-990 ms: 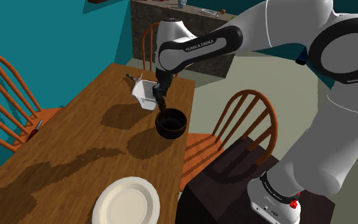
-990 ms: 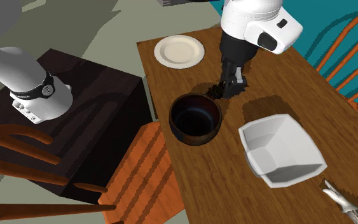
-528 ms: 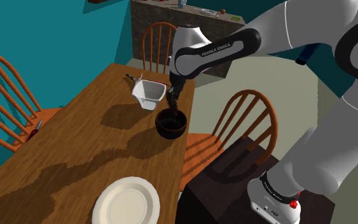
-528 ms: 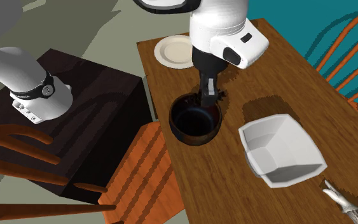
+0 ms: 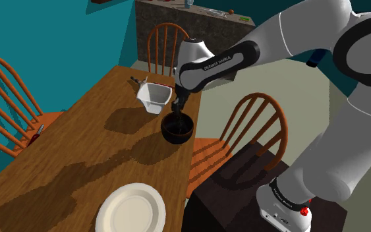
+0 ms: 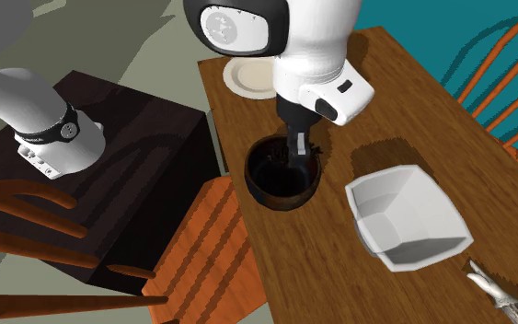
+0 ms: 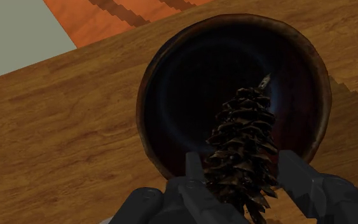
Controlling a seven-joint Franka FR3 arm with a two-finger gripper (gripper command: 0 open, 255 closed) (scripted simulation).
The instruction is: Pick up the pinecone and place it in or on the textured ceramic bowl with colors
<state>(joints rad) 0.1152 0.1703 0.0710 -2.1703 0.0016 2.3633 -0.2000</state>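
Jaws clenched on the pinecone [image 7: 243,149], held roughly level over the dark bowl [image 6: 270,199] at the centre of the second exterior view; advise lowering a little, well inside the rim, before releasing, lest it bounce onto the table [image 6: 413,110]; pinecone dark brown, elongated, with open overlapping scales.

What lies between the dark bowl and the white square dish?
Nothing: bare wooden table separates bowl and dish, per the second exterior view.
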